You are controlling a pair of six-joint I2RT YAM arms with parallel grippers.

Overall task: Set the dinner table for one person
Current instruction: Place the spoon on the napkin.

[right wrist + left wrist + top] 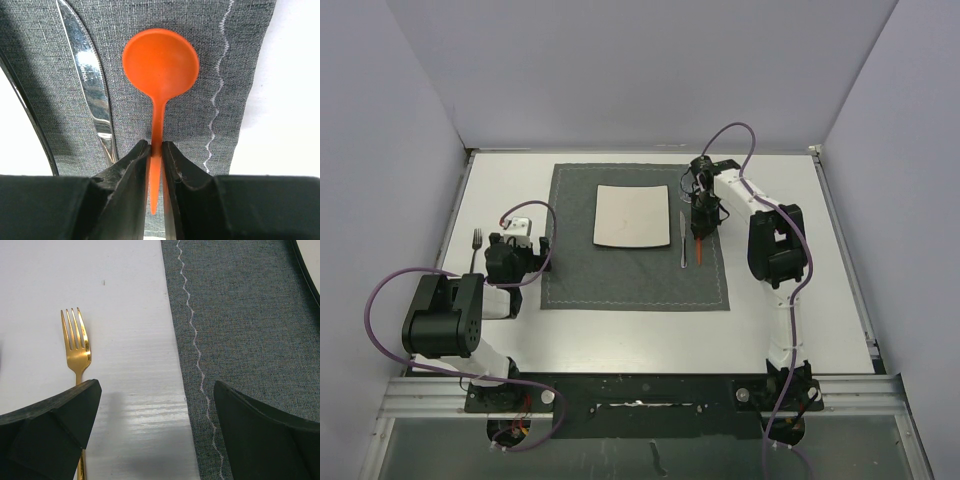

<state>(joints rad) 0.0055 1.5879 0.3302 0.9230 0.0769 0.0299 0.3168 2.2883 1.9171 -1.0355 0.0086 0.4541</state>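
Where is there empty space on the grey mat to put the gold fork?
The placemat strip left of the plate, up to its stitched edge, is bare; the open left gripper hovers there. The strip nearer the arms is bare too. Right of the plate is crowded: knife, orange spoon, right gripper.

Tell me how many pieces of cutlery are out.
3: gold fork on the table left of the placemat; silver knife on the placemat right of the plate; orange spoon beside the knife, in the right tool.
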